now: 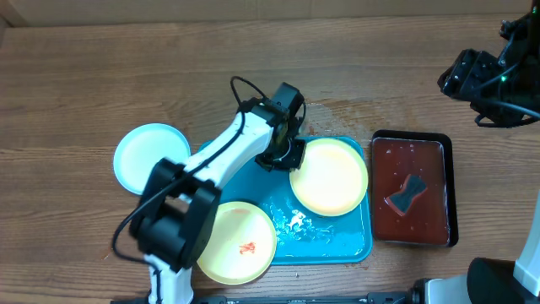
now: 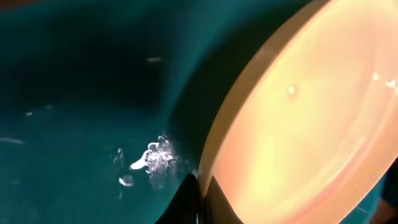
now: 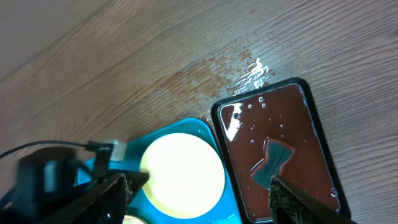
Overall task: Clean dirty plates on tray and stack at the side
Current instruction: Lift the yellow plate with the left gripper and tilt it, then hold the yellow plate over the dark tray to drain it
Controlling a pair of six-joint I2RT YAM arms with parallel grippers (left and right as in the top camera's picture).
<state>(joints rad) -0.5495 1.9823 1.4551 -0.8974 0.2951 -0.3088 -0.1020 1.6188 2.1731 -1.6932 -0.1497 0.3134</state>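
My left gripper point(image 1: 288, 157) is shut on the left rim of a pale yellow-green plate point(image 1: 331, 177) over the right half of the turquoise tray point(image 1: 342, 247). In the left wrist view the fingertips point(image 2: 200, 194) pinch the plate's edge point(image 2: 311, 124) above the wet tray floor point(image 2: 74, 93). A second yellow-green plate point(image 1: 240, 241) with a red smear lies at the tray's front left. The pale blue-white plate point(image 1: 150, 158) lies on the table left of the tray. My right gripper point(image 3: 199, 193) is open and empty, high above the bare wood at the back right.
A dark red black-rimmed tray point(image 1: 432, 221) stands right of the turquoise tray and holds liquid and a grey sponge point(image 1: 407, 192). White foam point(image 1: 295, 221) lies on the turquoise tray's floor. A wet patch point(image 3: 249, 68) marks the wood behind the trays.
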